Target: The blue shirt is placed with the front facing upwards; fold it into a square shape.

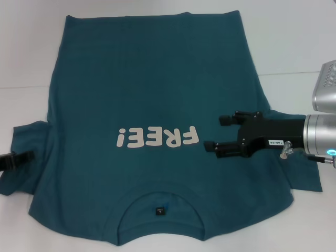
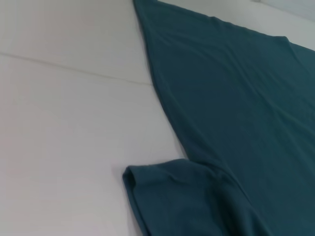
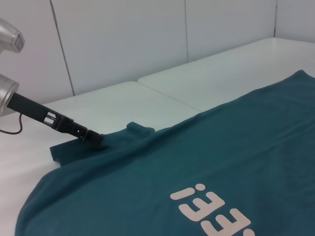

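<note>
Shirt [image 1: 157, 94] collar edge in full view; right tool [image 1: 218, 134] agape.

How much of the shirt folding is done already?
Almost none. Done: the blue shirt lies spread flat on the white table, its "FREE!" lettering facing up. In hand: the left end effector is at the shirt's left sleeve, and the open right end effector hovers over the chest. Left: no fold shows yet, so every fold into a square.
</note>
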Robot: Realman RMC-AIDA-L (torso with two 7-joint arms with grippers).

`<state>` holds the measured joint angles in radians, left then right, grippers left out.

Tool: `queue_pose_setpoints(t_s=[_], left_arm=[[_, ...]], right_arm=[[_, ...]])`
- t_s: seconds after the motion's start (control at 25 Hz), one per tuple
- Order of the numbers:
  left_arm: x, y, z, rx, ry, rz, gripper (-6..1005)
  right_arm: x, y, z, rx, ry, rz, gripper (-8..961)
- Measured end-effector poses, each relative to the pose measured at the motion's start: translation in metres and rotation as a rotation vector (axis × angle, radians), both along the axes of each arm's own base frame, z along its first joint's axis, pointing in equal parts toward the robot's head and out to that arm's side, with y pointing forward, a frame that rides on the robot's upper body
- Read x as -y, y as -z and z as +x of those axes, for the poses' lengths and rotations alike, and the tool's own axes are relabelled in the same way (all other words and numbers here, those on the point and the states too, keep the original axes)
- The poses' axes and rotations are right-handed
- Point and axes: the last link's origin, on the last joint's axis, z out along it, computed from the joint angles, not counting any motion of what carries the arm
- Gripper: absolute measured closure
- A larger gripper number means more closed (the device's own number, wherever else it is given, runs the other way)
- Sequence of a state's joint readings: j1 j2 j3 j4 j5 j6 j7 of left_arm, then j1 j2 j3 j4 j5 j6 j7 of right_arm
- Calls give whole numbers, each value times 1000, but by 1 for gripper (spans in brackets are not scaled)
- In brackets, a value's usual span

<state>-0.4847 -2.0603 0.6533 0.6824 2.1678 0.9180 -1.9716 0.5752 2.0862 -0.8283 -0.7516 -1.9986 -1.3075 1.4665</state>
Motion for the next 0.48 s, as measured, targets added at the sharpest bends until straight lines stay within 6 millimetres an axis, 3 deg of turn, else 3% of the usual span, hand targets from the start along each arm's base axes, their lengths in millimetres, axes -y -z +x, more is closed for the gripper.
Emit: queue_pose_setpoints(t_s=[0.48], left_arm=[[-2,3,-3,-26,-7,3,707]], right_arm=[[-1,-1,0,1,-1,4,27]])
